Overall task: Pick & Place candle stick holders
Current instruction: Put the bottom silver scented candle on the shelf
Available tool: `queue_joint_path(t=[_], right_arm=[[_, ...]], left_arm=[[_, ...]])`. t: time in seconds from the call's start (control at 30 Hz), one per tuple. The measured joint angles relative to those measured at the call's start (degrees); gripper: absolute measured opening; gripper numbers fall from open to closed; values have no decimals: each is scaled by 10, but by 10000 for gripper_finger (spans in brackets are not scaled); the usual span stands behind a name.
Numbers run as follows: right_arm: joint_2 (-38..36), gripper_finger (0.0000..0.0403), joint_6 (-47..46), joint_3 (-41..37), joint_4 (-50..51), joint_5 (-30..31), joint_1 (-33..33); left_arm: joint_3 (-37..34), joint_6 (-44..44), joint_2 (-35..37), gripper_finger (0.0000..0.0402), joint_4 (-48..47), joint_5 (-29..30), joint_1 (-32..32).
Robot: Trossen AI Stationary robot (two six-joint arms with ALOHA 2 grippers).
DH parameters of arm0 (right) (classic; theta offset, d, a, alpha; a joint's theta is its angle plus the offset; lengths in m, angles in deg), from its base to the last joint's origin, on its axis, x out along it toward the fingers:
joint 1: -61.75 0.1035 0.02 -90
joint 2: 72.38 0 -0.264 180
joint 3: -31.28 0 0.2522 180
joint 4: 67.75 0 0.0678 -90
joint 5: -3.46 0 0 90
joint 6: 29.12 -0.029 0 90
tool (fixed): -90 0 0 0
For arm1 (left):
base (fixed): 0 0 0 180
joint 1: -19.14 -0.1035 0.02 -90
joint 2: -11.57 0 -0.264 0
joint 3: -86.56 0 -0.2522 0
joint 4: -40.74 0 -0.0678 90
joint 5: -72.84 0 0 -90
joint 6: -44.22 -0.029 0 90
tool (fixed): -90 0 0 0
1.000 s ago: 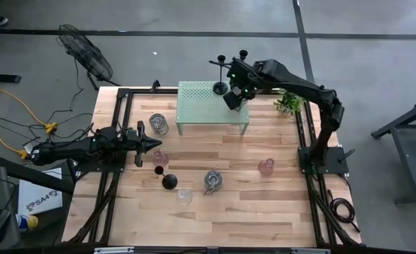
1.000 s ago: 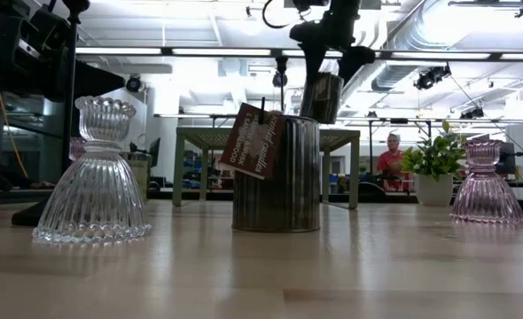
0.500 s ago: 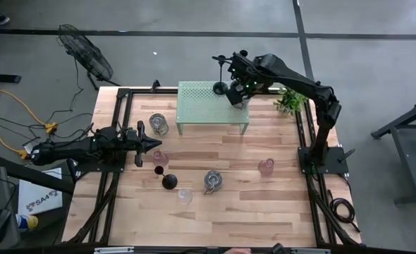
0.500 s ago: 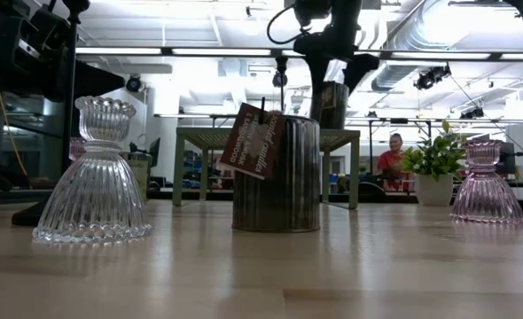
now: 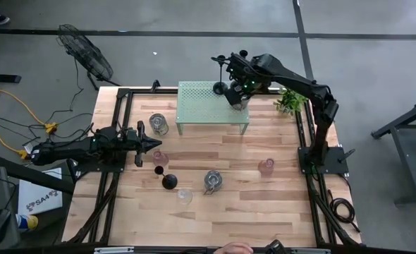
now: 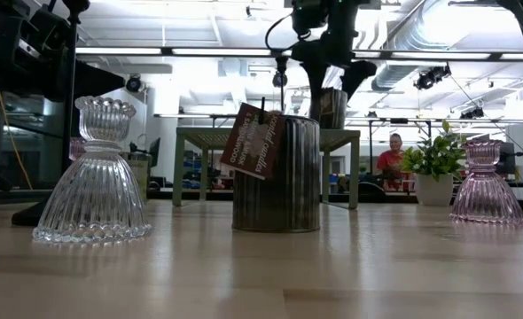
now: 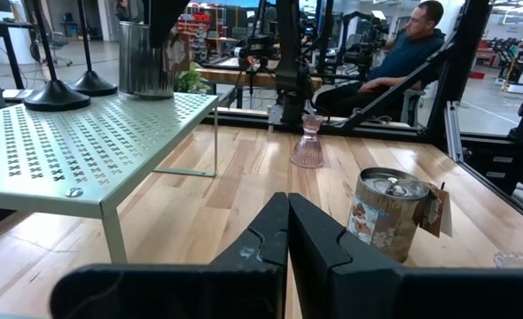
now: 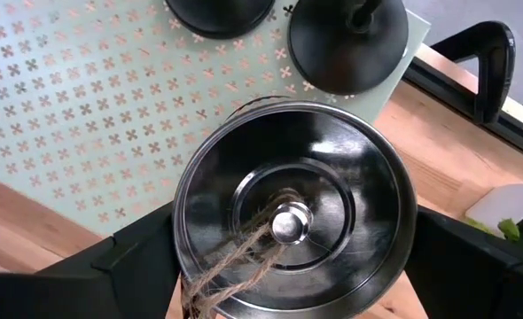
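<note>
- The right gripper (image 5: 237, 96) is over the far right corner of the pale green perforated metal shelf (image 5: 201, 104). Its two dark fingers (image 8: 133, 252) stand wide apart, one on each side of a squat silvery metal jar with a knob lid and twine (image 8: 294, 210). I cannot tell if they press on the jar.
- This jar is at the shelf's right end, near two black round bases of thin-stemmed candlesticks (image 8: 348, 40) that stand on the shelf.
- The left gripper (image 5: 151, 144) waits well above the left side of the light wooden table (image 5: 264, 204), its fingers (image 7: 319, 244) pressed together with nothing between them.
- A second silvery jar with a paper tag (image 6: 277, 173) stands on the table, in the middle front.
- A clear ribbed glass holder (image 6: 94, 173) stands to the left of it in the low view, and a pink ribbed glass holder (image 6: 486, 183) to the right.
- One more black candlestick (image 5: 169, 180) and another silvery jar (image 5: 158, 123) stand on the table, on its left half.
- A small leafy green plant in a white pot (image 6: 434, 164) is at the far right edge.
- A person in red (image 6: 390, 162) sits in the room behind.
</note>
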Motion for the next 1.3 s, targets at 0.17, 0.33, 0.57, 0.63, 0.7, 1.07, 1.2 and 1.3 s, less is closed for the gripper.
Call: queue_joint_path(t=[0.17,0.33,0.57,0.63,0.7,1.07,1.2,1.3], right_arm=[[5,349,11,0,-4,1,-2],[15,349,16,1,-16,4,-4],[16,350,16,1,-15,6,-5],[16,350,16,1,-15,6,-6],[16,350,16,1,-15,6,-6],[16,350,16,1,-18,5,-6],[17,350,16,0,-28,1,-6],[17,350,16,0,-30,0,-6]], left_arm=[[0,0,0,0,0,0,0],[0,0,0,0,0,0,0],[0,0,0,0,0,0,0],[0,0,0,0,0,0,0],[0,0,0,0,0,0,0],[0,0,0,0,0,0,0],[0,0,0,0,0,0,0],[0,0,0,0,0,0,0]])
